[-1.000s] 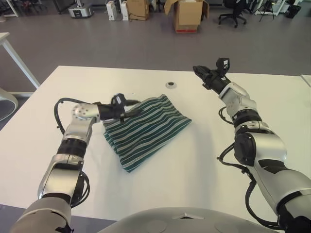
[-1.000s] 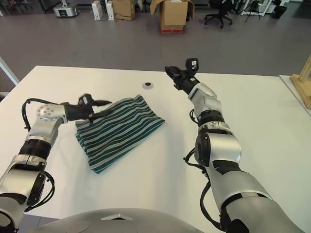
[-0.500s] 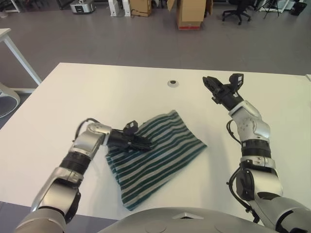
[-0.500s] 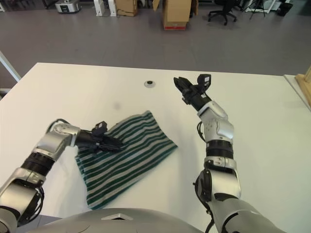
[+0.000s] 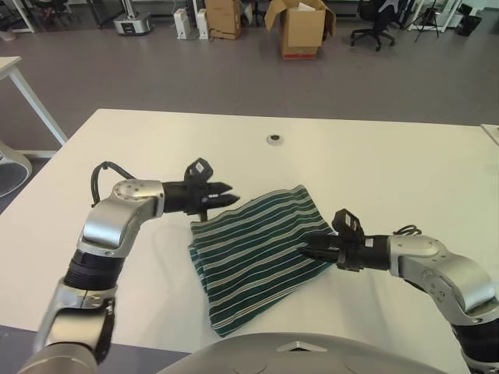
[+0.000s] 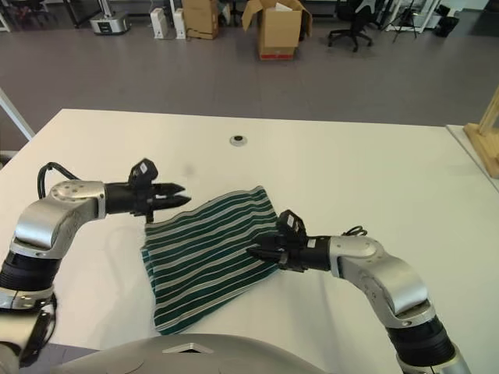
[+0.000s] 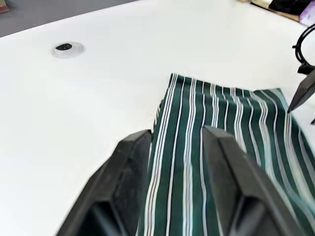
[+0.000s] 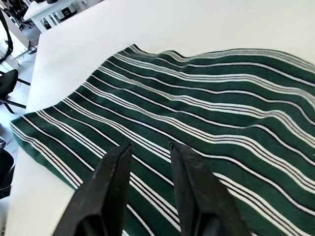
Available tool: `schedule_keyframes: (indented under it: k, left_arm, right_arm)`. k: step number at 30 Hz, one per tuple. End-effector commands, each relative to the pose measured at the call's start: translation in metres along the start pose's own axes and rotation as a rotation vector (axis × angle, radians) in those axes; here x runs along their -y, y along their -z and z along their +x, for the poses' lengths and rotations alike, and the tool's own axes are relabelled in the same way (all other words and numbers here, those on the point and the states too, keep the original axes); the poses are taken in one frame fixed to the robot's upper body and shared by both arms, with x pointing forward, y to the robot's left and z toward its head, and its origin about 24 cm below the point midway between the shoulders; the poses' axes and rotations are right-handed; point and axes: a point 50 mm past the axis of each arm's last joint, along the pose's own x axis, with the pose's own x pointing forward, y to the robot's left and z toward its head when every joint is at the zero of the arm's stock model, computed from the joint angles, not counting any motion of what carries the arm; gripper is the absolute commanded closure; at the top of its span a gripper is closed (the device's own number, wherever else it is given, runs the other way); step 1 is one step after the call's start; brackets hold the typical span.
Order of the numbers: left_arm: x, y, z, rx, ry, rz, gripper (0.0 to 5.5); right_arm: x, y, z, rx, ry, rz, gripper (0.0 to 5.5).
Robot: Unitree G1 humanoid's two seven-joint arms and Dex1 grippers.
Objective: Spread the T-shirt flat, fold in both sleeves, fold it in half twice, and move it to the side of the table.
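Between the two sets of jaws, on the white bench (image 5: 390, 167), lies the green-and-white striped T-shirt (image 5: 253, 253), in a loose, skewed shape. The left jaws are parted and empty, just over its far left corner. The right jaws stand narrowly apart, holding nothing, tips at its right edge. Beyond both sits a small round cable grommet (image 5: 274, 139).

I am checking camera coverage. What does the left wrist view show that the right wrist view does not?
Left wrist view alone: a round port in the table, and the open left gripper. Right wrist view alone: a chair base on the floor. Both: the table's edge, the striped T-shirt lying on the table, and the open right gripper, just its tip in the left wrist view.
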Motion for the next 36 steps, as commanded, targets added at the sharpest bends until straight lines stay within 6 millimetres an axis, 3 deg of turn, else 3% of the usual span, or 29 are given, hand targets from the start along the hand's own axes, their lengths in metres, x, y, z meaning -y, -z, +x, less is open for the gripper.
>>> schedule_keyframes:
  k: [1, 4, 6, 9, 12, 16, 20, 22, 24, 27, 31, 36]
  left_arm:
    - [0.026, 0.083, 0.009, -0.400, 0.262, 0.256, 3.59]
    - [0.032, 0.096, 0.009, -0.416, 0.308, 0.280, 3.59]
    - [0.036, 0.087, 0.012, -0.375, 0.334, 0.256, 3.59]
    - [0.041, 0.065, 0.022, -0.250, 0.284, 0.180, 3.59]
    - [0.048, 0.034, 0.041, -0.032, 0.191, 0.052, 3.59]
    - [0.044, 0.003, 0.060, 0.150, 0.000, -0.104, 3.59]
    - [0.042, -0.013, 0.027, 0.136, 0.141, -0.024, 3.59]
    - [0.020, -0.033, 0.006, 0.219, 0.093, 0.112, 3.59]
    - [-0.010, -0.037, -0.015, 0.233, -0.038, 0.388, 3.59]
    - [-0.030, 0.003, -0.030, 0.038, -0.090, 0.709, 3.29]
    - [-0.014, 0.069, -0.037, -0.138, 0.090, 0.978, 2.68]
    - [0.022, 0.101, -0.036, -0.028, 0.283, 1.131, 2.68]
  right_arm:
    - [0.010, 0.034, 0.000, -0.217, 0.016, 0.056, 4.10]
    - [0.049, 0.032, -0.003, -0.337, 0.100, -0.052, 4.10]
    - [0.083, 0.016, 0.003, -0.336, 0.191, -0.124, 4.10]
    - [0.113, -0.007, 0.009, -0.314, 0.231, -0.214, 4.10]
    - [0.119, -0.027, 0.015, -0.225, 0.131, -0.296, 4.10]
    - [0.115, -0.059, 0.015, 0.049, 0.015, -0.280, 4.10]
    - [0.117, -0.082, -0.021, 0.135, 0.065, -0.325, 4.10]
    - [0.108, -0.086, -0.043, 0.164, 0.120, -0.348, 4.10]
    - [0.089, -0.068, -0.056, 0.101, 0.173, -0.448, 4.10]
    - [0.067, -0.034, -0.055, -0.006, 0.200, -0.622, 3.90]
    - [0.035, 0.030, -0.048, -0.041, 0.193, -0.738, 3.29]
    - [0.011, 0.075, -0.056, -0.055, 0.132, -0.894, 3.29]
